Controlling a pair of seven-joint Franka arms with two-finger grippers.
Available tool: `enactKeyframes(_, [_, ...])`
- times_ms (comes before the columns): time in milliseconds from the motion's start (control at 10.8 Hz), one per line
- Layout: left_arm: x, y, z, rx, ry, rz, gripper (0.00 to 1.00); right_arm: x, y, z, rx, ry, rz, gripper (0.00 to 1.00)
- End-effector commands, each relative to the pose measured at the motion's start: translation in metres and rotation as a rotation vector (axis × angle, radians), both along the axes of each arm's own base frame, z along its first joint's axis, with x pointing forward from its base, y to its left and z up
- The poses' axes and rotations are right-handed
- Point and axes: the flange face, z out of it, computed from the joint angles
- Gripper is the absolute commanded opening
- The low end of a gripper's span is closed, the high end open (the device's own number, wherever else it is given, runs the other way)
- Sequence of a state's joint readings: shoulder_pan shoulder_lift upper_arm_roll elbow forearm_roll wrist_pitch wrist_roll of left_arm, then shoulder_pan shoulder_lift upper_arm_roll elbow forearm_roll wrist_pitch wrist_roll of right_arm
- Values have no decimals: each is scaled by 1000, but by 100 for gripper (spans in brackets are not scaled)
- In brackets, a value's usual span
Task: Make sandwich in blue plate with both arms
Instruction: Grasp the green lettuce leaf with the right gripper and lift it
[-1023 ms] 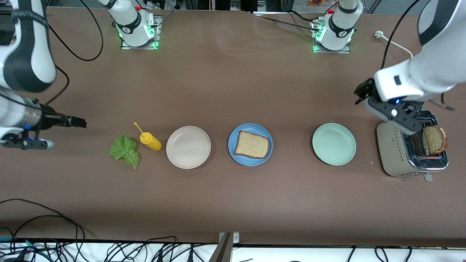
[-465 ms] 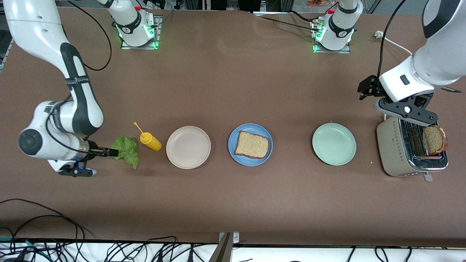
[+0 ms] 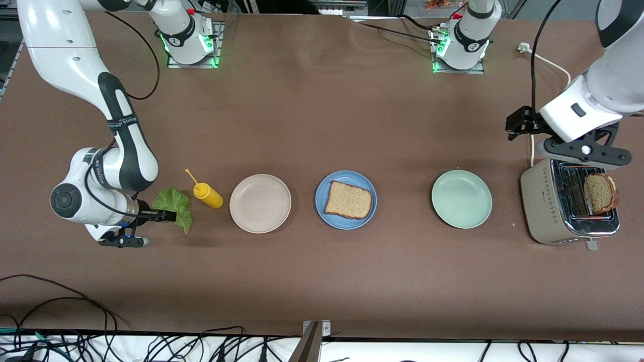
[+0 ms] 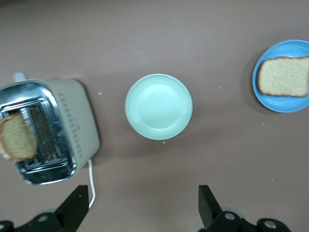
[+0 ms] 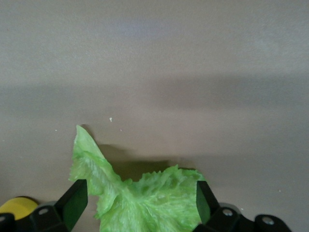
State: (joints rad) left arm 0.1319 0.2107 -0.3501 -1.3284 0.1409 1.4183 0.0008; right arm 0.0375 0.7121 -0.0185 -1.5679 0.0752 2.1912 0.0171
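Standing at the left arm's end of the table, a toaster point(image 3: 568, 206) is seen with one bread slice point(image 3: 599, 192) upright in a slot. From the toaster toward the right arm's end, a row is formed by a mint-green plate point(image 3: 461, 199), the blue plate point(image 3: 345, 200), a beige plate point(image 3: 260, 203), a yellow squeeze bottle point(image 3: 207, 194) and a lettuce leaf point(image 3: 173, 206). A second bread slice point(image 3: 349, 200) is laid flat on the blue plate, with nothing on top of it. The bottle lies just beside the leaf, between it and the beige plate.

The left gripper point(image 3: 583, 151) is held in the air over the toaster's edge, its fingers point(image 4: 76, 207) spread wide and nothing gripped; the toaster slice is left untouched.

The right gripper point(image 3: 168, 216) is held low at the lettuce, spread wide, with the leaf seen between its fingers point(image 5: 73, 202) but not clamped.
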Motion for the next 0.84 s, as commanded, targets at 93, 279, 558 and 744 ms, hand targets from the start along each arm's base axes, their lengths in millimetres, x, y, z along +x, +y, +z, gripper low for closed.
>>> enactKeyframes(93, [-51, -8, 29, 31, -50, 23, 100, -11, 9, -35, 25, -39, 24, 100])
enactKeyframes(279, [-57, -1, 25, 30, -76, 25, 100, -12, 7, -38, 27, -36, 48, 64])
enactKeyframes(558, [-60, 22, 24, -88, -94, 88, 100, -11, 7, -32, 35, -37, 149, 0])
enactKeyframes(744, [-68, 30, 16, -105, -75, 116, 100, -11, 10, -2, 42, -19, 151, 0])
